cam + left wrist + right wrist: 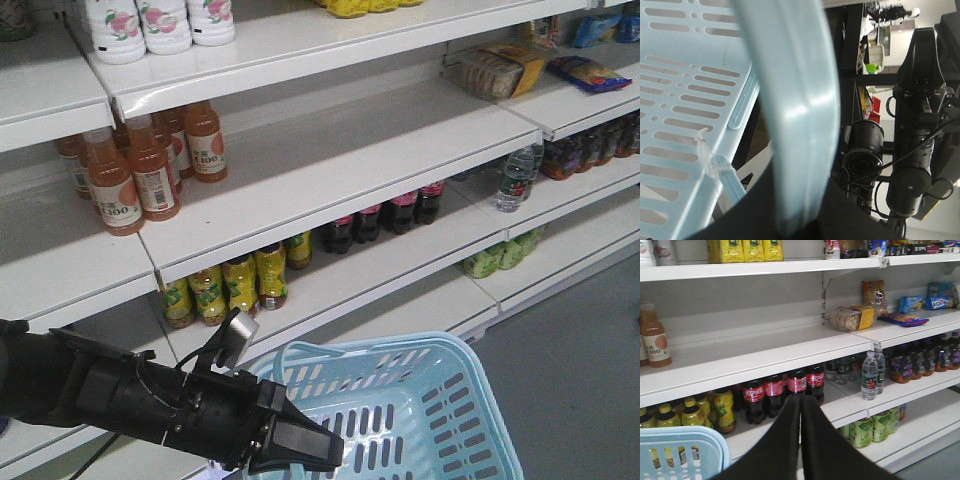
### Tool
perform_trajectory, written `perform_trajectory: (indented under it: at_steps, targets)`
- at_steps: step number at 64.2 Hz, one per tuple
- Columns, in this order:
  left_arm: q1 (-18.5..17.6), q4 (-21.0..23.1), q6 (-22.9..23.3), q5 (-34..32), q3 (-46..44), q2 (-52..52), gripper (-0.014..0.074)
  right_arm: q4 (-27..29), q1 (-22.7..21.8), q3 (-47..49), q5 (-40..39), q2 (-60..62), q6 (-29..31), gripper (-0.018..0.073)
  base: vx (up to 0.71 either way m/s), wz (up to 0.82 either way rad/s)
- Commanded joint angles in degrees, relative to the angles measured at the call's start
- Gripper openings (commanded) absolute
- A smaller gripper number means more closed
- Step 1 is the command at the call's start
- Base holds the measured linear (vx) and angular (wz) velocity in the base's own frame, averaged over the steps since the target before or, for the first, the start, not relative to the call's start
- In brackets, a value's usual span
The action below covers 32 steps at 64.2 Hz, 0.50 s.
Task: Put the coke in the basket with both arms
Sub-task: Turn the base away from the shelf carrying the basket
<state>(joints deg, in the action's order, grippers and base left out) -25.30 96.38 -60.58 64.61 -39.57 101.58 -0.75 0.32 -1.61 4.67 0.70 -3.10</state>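
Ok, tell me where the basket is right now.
In the front view the basket is bottom centre-right, in front of the lower shelves, with the left claw at its near-left rim; the right wrist view shows its corner bottom left.

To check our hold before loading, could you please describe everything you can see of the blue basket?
The basket is light blue, glossy plastic, with rows of vertical slots in its walls and a smooth, rounded rim. It is low in front of the shelves, open side up, and no goods show in the part of its inside that is in view. Its loop handle is raised and runs into the left gripper, which looks closed on it. Nothing else visibly touches it.
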Motion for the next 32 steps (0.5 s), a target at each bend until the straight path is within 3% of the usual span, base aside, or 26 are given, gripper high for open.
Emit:
perform_trajectory:
  at_steps: [1,32]
  targets:
    - [0.05,4.65,-0.73,5.30,-0.67,-2.63,-0.0008,-0.59,-0.11,-0.85,-4.01,0.85,0.21,-0.0009,-0.01,-0.30]
    - [0.05,4.65,-0.73,5.30,-0.67,-2.63,-0.0007,-0.59,-0.11,-0.85,-4.01,0.85,0.21,-0.0009,-0.02,-0.27]
